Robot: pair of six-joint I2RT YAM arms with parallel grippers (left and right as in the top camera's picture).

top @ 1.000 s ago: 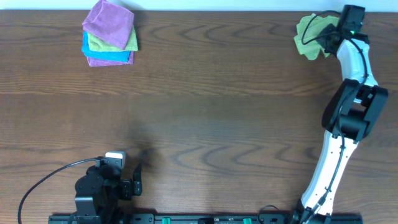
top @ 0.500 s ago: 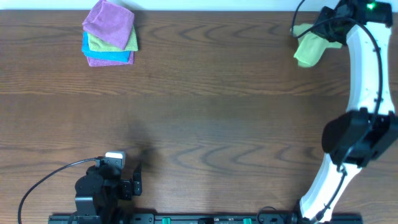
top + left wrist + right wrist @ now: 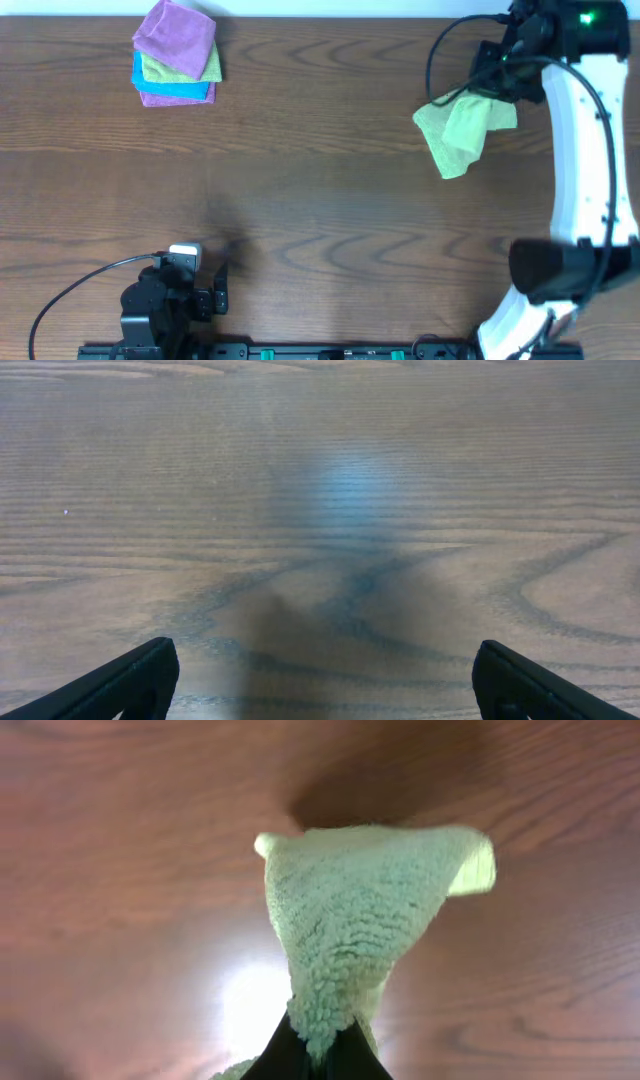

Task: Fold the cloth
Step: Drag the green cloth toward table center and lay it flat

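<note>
A light green fluffy cloth [image 3: 458,132] hangs bunched from my right gripper [image 3: 498,88] above the table's right back part. In the right wrist view the cloth [image 3: 360,920] droops away from the pinched fingers [image 3: 318,1048], which are shut on it. My left gripper [image 3: 215,292] rests near the front edge at the left. Its fingers [image 3: 320,685] are spread wide over bare wood, with nothing between them.
A stack of folded cloths, purple on top with green, blue and purple below [image 3: 177,54], sits at the back left. The brown wooden table [image 3: 320,200] stretches between the two arms.
My right gripper has lifted the green cloth from the back right corner and carried it left and toward the front. The left arm has not moved.
</note>
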